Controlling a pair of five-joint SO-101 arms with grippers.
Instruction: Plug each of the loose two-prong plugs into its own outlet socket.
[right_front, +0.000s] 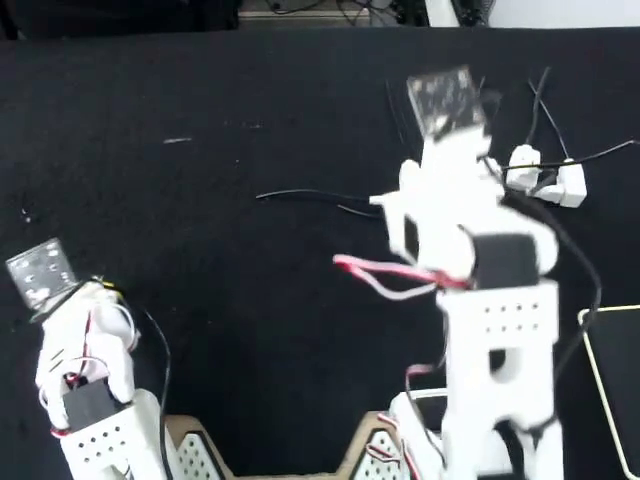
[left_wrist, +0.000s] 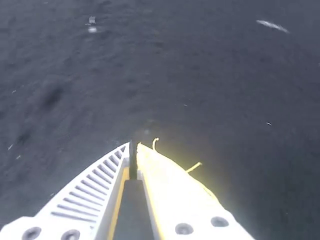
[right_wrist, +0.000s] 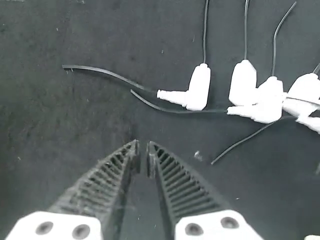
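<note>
Right gripper (right_wrist: 142, 150) is hovering, jaws barely apart, gripping nothing; the white L-shaped two-prong plug (right_wrist: 197, 90) is lying just ahead of the jaws. Judgement: jaws are needing to spread wider, then close across the plug body, not its thin black cord (right_wrist: 205, 30). More white plastic plugs (right_wrist: 270, 95) are crowding beyond it; black cloth table (right_wrist: 60, 125) is lying open opposite. Left gripper (left_wrist: 134, 150) is moving, jaws together, empty.

High view overlooks the table (right_front: 250, 180); wrist views face it closely, right one sharing plugs (right_wrist: 243, 82).
</note>
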